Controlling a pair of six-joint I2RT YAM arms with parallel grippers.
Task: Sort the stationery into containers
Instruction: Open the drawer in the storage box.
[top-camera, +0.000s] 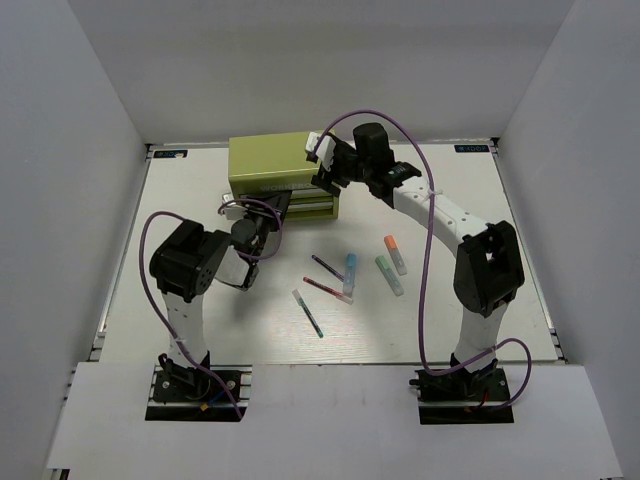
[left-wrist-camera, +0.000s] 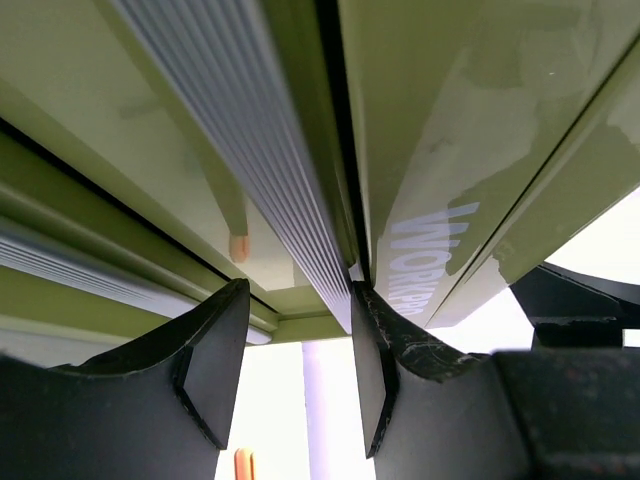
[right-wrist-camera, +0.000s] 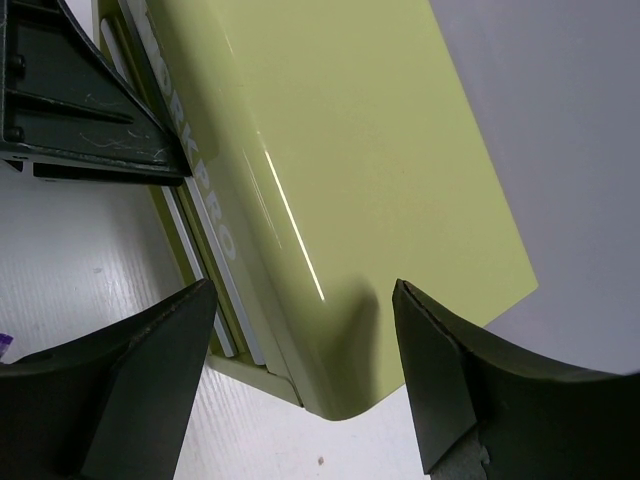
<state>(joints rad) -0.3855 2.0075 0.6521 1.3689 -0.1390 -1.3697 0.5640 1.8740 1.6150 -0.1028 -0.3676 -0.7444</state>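
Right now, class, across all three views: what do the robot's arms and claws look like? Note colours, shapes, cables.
The left arm and right arm share one build: white links between bulky black joints, on black bases. A purple cable loops along each. The left claw and right claw each have two dark, wedge-shaped fingers, lightly scuffed.

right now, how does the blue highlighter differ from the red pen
The blue highlighter is stubby and thick; the red pen is thin and longer. The highlighter is light blue with a white part; the pen is dark red. The highlighter points almost straight away from the arms; the pen lies slanted across. Both lie flat on the table, outside the chest, untouched.
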